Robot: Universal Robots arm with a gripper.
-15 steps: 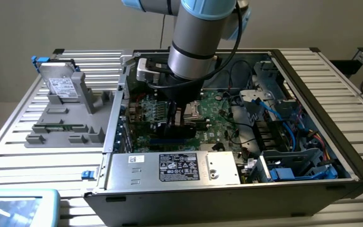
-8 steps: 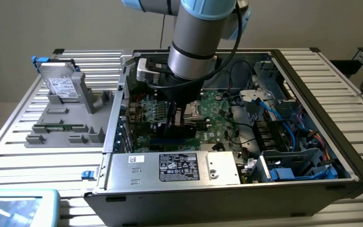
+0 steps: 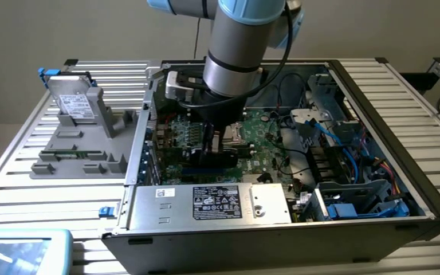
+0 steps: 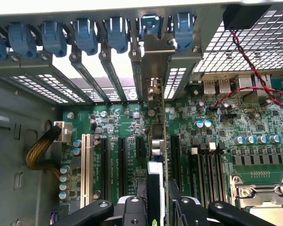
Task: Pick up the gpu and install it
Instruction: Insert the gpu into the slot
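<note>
**End effector clamped on the gpu, card lined up over the motherboard**

From my station I read the pick-up as done. The end effector is down inside the open computer case, directly above the motherboard. Its jaws are closed part-way, one on each flat face of the gpu. In the wrist view the two fingers press against the card from either side, so I call this a firm grip, not a hover.

The gpu stands on edge, upright, square to the motherboard. It runs parallel with the black expansion slots and sits between two of them. Its silver bracket reaches the rear edge of the motherboard. There it rises into the row of slot openings, under the blue latches.

I cannot tell whether the card's lower edge is already in its connector, because the card hides that line. My judgement is that the install is under way but not confirmed. The card is aligned and low over the motherboard, yet the grip has not been let go. I also see no sign that the bracket is latched.

Well away from the motherboard, outside the case, a hard drive sits in its grey holder on the bench.
</note>
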